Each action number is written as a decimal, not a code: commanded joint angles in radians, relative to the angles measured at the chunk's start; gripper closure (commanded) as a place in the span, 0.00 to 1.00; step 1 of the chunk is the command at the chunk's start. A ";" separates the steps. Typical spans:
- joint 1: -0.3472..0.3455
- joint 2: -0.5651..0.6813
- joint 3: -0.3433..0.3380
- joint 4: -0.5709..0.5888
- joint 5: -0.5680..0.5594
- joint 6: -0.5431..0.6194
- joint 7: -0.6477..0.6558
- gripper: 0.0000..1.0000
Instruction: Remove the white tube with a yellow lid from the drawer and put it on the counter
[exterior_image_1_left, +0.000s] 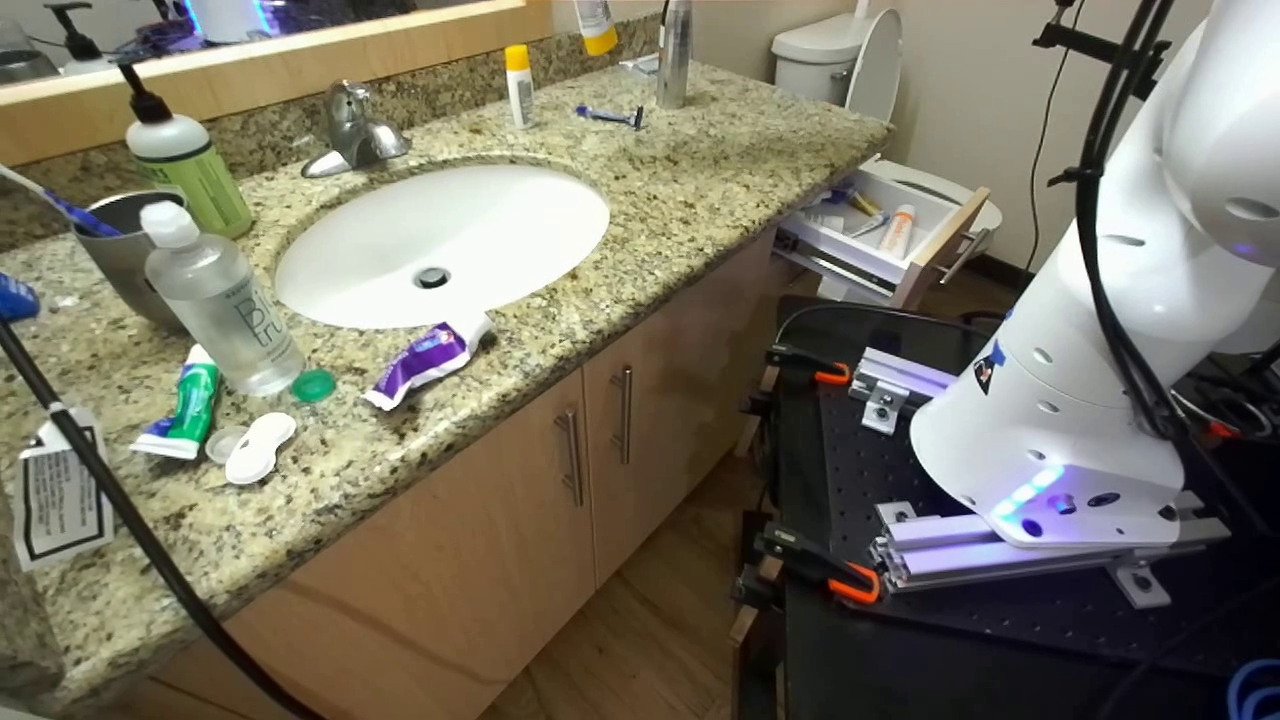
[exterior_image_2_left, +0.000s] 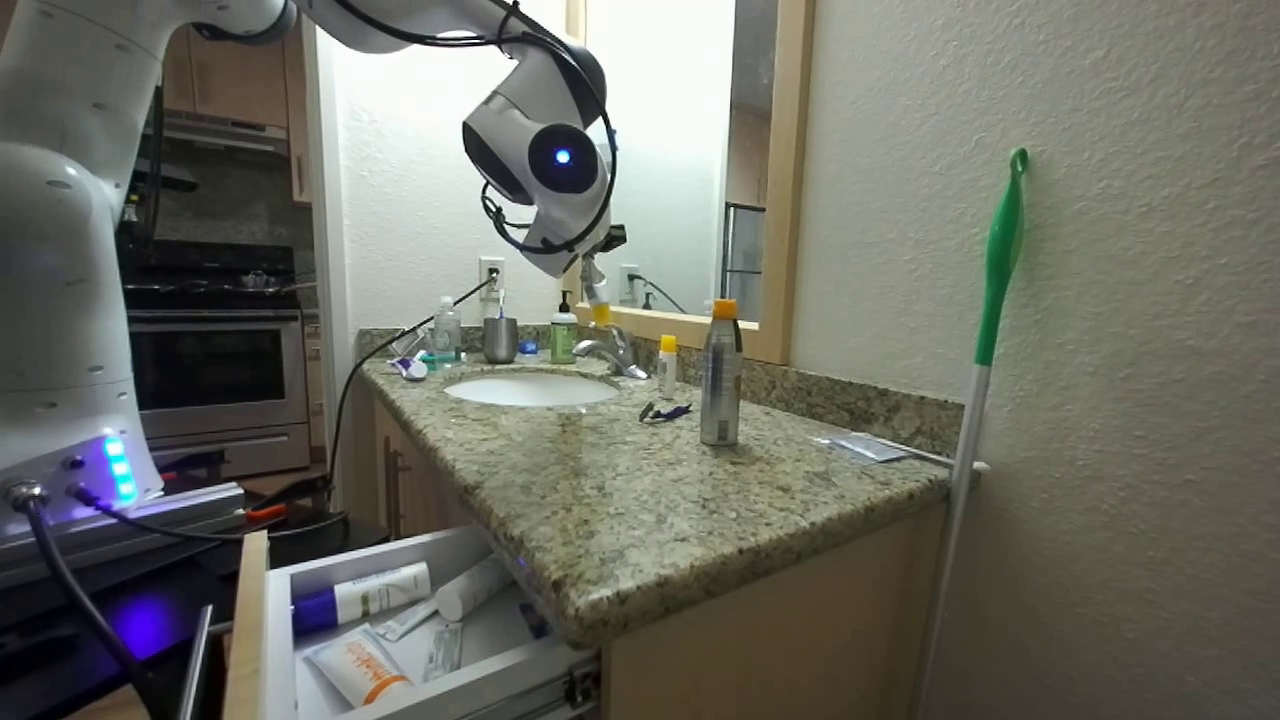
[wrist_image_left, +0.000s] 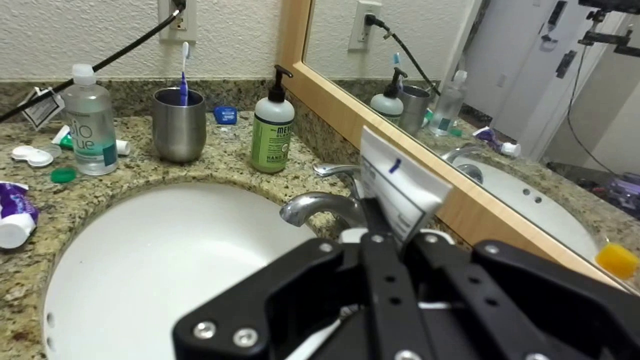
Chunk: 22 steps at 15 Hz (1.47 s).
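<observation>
The white tube with a yellow lid hangs lid-down in both exterior views (exterior_image_1_left: 597, 28) (exterior_image_2_left: 597, 292), above the back of the counter (exterior_image_1_left: 740, 150). My gripper (wrist_image_left: 397, 231) is shut on it; its white flat end (wrist_image_left: 397, 175) sticks up between the fingers in the wrist view. The gripper is out of the frame in an exterior view and partly hidden by the wrist in an exterior view. The lid looks apart from the counter surface. The drawer (exterior_image_2_left: 250, 630) is pulled out at the counter's end and holds several tubes; it also shows from the far side (exterior_image_1_left: 945, 240).
A small white bottle with a yellow cap (exterior_image_1_left: 519, 90) stands near the backsplash. A razor (exterior_image_1_left: 610, 117) and a silver can (exterior_image_2_left: 720, 385) are close by. The faucet (wrist_image_left: 325, 205), sink (exterior_image_1_left: 450, 240), soap bottle (wrist_image_left: 273, 132) and mirror frame (wrist_image_left: 330, 107) are around the gripper.
</observation>
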 joint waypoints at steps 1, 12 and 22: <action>-0.026 -0.005 0.029 0.005 -0.029 0.000 0.003 0.98; -0.056 0.142 0.199 0.043 0.305 0.200 0.075 0.93; -0.062 0.262 0.270 0.143 0.369 0.370 0.275 0.98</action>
